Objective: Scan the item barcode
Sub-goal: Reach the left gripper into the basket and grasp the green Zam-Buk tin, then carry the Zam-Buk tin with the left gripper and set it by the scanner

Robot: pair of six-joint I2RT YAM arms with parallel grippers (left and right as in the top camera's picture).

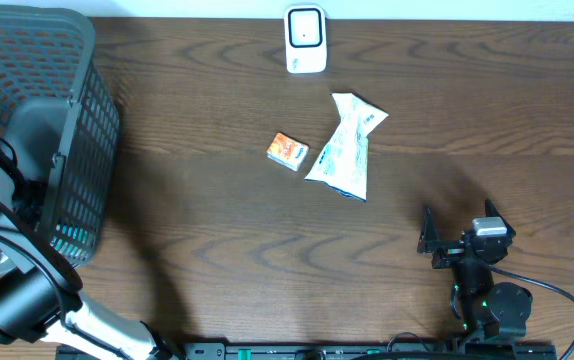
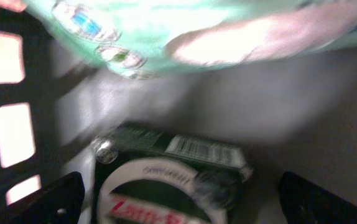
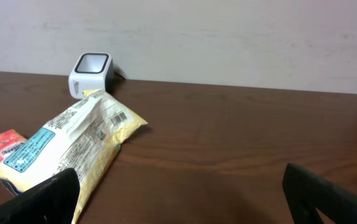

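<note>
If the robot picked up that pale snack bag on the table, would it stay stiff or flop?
Probably floppy: the bag is thin film, creased and twisted. Likely light for its size, since it looks partly air-filled. Its smooth wrapper might slip between fingers.
</note>
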